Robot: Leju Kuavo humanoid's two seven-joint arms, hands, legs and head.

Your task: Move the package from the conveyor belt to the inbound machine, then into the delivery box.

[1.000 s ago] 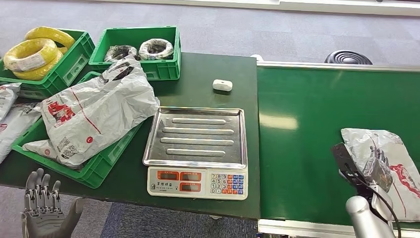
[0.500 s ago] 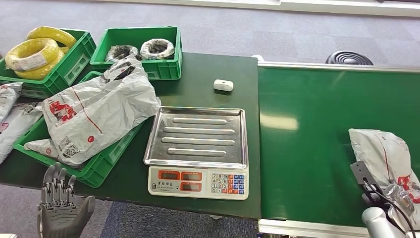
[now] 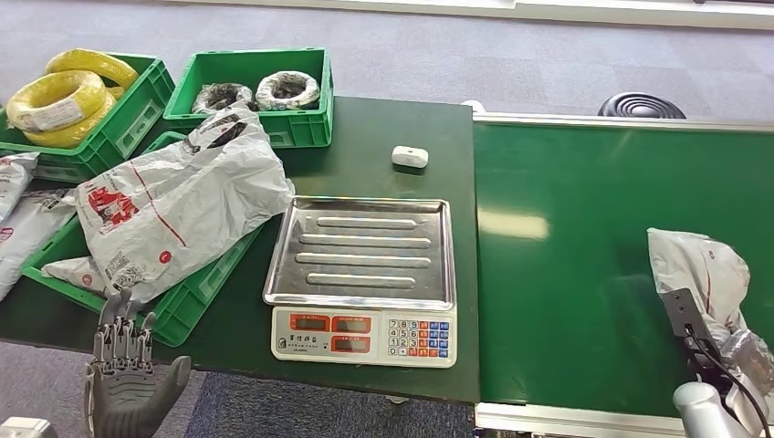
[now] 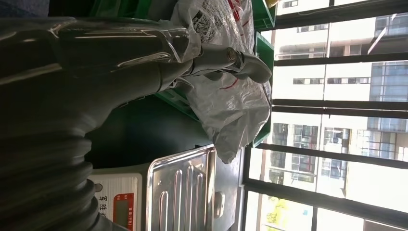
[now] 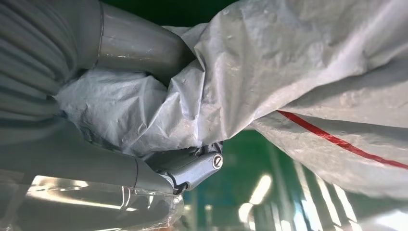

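Currently our right hand (image 5: 144, 144) bunches the package (image 3: 698, 269) at the conveyor belt (image 3: 566, 274) near right; thin film may slip out. Left hand (image 3: 128, 388) empty, fingers apart.

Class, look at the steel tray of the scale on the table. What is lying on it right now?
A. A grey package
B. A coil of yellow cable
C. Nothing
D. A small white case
C: the ribbed scale tray is bare, while the right hand grips the package over the conveyor belt.
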